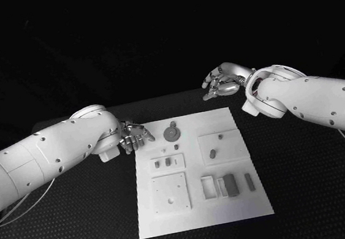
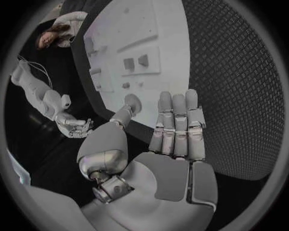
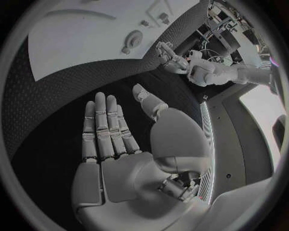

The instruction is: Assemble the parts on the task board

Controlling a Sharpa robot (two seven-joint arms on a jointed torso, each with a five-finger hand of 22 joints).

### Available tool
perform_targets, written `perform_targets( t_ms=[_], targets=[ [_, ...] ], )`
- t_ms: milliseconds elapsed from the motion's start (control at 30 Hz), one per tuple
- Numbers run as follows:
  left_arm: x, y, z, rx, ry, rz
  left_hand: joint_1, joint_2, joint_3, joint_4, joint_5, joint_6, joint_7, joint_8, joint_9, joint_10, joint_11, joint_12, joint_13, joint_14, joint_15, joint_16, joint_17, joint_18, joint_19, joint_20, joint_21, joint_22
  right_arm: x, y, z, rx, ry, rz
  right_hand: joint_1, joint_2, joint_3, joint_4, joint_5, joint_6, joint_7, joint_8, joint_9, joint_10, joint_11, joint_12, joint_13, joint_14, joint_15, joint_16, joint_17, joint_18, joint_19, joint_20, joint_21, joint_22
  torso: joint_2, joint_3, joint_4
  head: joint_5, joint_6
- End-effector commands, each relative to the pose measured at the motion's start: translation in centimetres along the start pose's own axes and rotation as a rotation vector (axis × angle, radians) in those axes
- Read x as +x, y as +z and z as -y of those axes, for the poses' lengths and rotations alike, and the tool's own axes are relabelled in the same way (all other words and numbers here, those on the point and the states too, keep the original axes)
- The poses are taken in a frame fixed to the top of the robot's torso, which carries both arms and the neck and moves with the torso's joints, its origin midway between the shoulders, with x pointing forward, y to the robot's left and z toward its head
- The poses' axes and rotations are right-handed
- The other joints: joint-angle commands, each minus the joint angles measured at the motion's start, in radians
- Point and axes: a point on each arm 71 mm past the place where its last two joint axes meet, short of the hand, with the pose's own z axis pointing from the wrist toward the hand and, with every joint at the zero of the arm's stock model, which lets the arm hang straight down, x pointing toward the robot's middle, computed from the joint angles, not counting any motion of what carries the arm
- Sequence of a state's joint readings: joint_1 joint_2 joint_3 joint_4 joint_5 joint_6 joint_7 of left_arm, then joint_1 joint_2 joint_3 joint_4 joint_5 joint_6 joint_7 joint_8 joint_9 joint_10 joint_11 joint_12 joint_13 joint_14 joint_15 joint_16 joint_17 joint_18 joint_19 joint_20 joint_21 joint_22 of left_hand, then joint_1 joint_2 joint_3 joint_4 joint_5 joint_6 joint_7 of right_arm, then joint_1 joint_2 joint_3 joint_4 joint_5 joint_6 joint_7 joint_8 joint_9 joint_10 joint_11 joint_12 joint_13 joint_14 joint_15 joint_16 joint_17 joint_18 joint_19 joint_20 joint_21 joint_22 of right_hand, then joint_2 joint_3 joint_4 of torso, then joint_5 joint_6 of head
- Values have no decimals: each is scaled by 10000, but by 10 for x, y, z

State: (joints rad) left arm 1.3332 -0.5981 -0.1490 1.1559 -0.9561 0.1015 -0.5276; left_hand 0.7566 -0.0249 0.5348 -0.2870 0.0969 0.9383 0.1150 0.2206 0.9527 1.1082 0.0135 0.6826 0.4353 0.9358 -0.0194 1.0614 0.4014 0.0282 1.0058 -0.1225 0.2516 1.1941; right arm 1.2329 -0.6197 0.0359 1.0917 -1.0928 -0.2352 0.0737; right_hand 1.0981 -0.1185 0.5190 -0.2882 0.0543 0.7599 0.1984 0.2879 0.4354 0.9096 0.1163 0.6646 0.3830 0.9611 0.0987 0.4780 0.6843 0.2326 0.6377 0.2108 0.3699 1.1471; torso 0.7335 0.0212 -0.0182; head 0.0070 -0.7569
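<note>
white plate, that's the task board (image 1: 204,213), sitting flat mid-bench on the black textured bench (image 1: 76,235). the parts (image 1: 228,186) lie scattered across it, small grey bits, plus a round disc-shaped piece (image 1: 171,133) close to the board's far edge. left hand (image 1: 132,136) hovers just off the board's far left corner, fingers (image 2: 175,127) straight and side by side, thumb out, holding nothing. right hand (image 1: 224,81) is up past the board's far right corner, well clear of it, fingers (image 3: 105,127) also stretched out and empty. my guess is these pieces are light, rigid and a bit slick, so they'd skate on the plate if nudged. i'd pinch each one by its long sides, from above, gently.
</note>
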Motion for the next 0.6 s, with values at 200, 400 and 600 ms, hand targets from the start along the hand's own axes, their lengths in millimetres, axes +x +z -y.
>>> perform_targets(
  t_ms=[200, 400, 600],
  targets=[
    [7, -12, 39, 3812, 227, 2079, 2910, -463, 810, -19, -129, -178, 145, 138, -830, -668, 614, -1520, -634, -524, 611, -982, -248, -129, -454, 628, -702, -468, 1, -1, 2, -74, 48, -68, 97, 9, -81, 0, -43, -31, 168, 23, -18, -82, -2, -37, -11, -32, 21, -46, 18, -179, -60, -7, -23, 19, 11, 0, -1, -18, 209],
    [24, -17, 52, 5794, 1979, 3613, 3832, -769, 730, -31, -201, 57, 131, -65, -1607, -646, 834, -2565, -1153, -317, 585, -1000, -104, -14, -176, 634, -790, -560, 3, -2, 2, -83, 77, -64, 95, 14, -81, 1, -43, -30, 169, 24, -19, -83, -1, -36, -12, -32, 22, -50, 24, -179, -61, -6, -26, 21, -2, -11, 3, -19, 324],
    [49, -16, 56, 6942, 3015, 4123, 4121, -1012, 594, -18, -201, 284, 71, -226, -2101, -243, 877, -3517, -1499, 301, 298, -819, 123, 46, 446, 409, -640, -508, 3, -3, 4, -62, 110, 68, 108, 14, -77, -5, -38, -34, 180, 33, -33, -243, 59, -161, -102, -59, 41, -122, 90, -185, -97, 0, -72, 48, 10, 8, -35, -12, 461]
  ],
)
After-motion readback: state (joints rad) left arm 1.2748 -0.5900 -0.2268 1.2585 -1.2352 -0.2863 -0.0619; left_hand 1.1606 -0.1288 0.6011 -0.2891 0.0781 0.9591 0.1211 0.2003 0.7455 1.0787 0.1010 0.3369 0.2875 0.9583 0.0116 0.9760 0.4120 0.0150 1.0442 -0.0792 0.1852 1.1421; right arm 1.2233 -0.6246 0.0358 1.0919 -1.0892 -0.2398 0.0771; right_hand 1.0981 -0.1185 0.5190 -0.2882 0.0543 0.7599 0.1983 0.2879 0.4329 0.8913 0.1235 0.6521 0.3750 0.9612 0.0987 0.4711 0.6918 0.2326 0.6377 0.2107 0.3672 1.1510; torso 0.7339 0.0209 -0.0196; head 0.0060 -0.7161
